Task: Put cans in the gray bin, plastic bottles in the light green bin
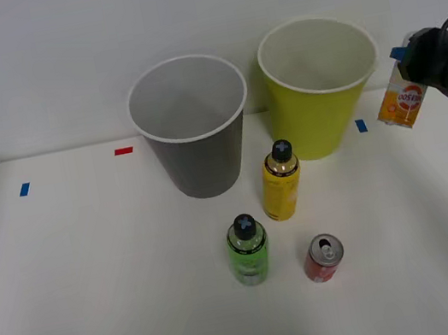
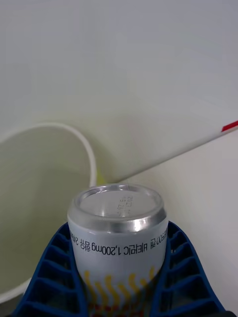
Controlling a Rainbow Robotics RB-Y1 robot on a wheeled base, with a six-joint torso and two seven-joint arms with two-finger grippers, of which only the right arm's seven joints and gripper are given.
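My right gripper [image 1: 406,75] is shut on a white-and-orange container [image 1: 402,101] with a silver end, held in the air to the right of the light green bin [image 1: 320,120], about level with its rim. In the wrist view the blue fingers [image 2: 47,270] clamp both sides of the container [image 2: 119,233], and the light green bin's whitish rim [image 2: 87,143] lies just beside it. The gray bin [image 1: 202,167] stands left of the green one. On the table in front stand a yellow bottle [image 1: 280,182] and a green bottle [image 1: 248,250], both black-capped, and a red can [image 1: 323,258].
Small blue tape marks [image 1: 25,189] and red tape marks [image 1: 123,150] lie on the white table. A white wall rises right behind the bins. The table's left half and front right are open.
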